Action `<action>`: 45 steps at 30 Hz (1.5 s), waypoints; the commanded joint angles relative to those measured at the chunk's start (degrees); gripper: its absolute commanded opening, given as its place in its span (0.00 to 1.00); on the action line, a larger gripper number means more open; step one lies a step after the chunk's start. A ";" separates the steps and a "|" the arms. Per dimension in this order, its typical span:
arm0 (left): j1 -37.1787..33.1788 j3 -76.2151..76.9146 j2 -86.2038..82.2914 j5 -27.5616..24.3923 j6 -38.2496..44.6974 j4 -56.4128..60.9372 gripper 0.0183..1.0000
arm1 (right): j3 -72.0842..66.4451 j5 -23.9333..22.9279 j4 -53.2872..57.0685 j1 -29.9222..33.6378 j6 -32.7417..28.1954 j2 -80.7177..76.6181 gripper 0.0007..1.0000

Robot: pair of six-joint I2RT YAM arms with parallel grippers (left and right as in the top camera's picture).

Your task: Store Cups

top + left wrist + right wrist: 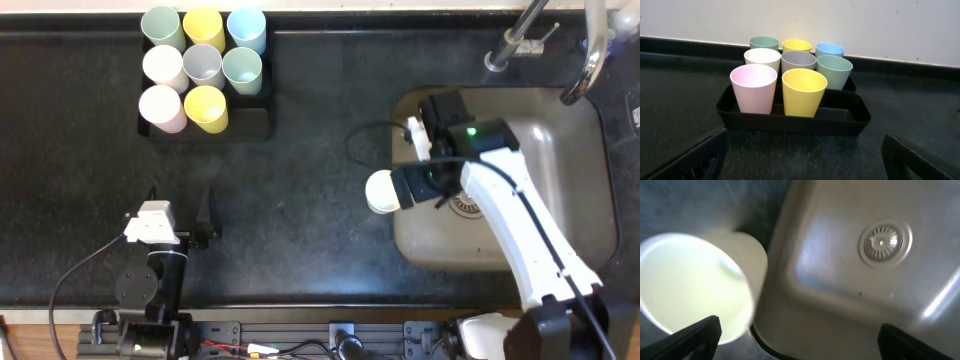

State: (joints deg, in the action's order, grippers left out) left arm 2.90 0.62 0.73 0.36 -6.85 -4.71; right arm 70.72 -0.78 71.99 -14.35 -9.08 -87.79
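Storage looks nearly done: eight pastel plastic cups [203,65] stand in the black plastic tray [255,125] on the dark tabletop [300,230]. One cream plastic cup [381,192] remains just beside the steel sink [560,150], by my wide-spread right hand [405,187]. My left hand [805,157] rests wide too, holding nothing.

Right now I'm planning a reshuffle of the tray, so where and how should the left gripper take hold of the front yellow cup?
Probably by its rim, from above: one finger inside the front yellow cup, one outside on the wall facing the empty corner of the tray. It stands upright, mouth open, with the pink cup close on the other side.
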 commanded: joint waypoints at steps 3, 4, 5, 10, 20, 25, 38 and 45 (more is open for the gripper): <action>-0.26 -0.17 -0.57 -0.74 1.07 -0.09 1.00 | 4.07 1.86 0.33 -0.20 -2.97 -3.52 1.00; -0.26 -0.17 -0.57 -0.74 1.07 -0.09 1.00 | 4.07 1.88 0.44 -0.22 -2.97 -4.04 1.00; -0.26 -0.17 -0.57 -0.74 1.07 -0.09 1.00 | 4.07 2.03 0.46 -0.22 -2.99 -4.59 1.00; -0.26 -0.17 -0.57 -0.74 1.07 -0.09 1.00 | 4.07 2.86 0.48 -0.26 -3.89 -7.30 1.00; -0.26 -0.17 -0.57 -0.74 1.07 -0.07 1.00 | 4.07 3.28 0.15 -0.26 -5.31 -9.31 0.09; -0.26 -0.17 -0.57 -0.74 1.07 -0.09 1.00 | 4.04 8.83 0.07 -0.83 -7.15 -10.91 0.04; -0.26 -0.17 -0.57 -0.74 1.07 -0.09 1.00 | 24.81 8.68 9.97 -3.48 -7.19 -10.67 0.04; -0.26 -0.17 -0.57 -0.74 1.07 -0.07 1.00 | 45.05 8.37 14.95 -7.54 -5.07 -12.04 0.04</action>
State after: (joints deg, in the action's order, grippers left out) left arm 2.90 0.62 0.73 0.36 -6.85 -4.71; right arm 109.27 7.07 86.52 -19.79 -15.38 -99.68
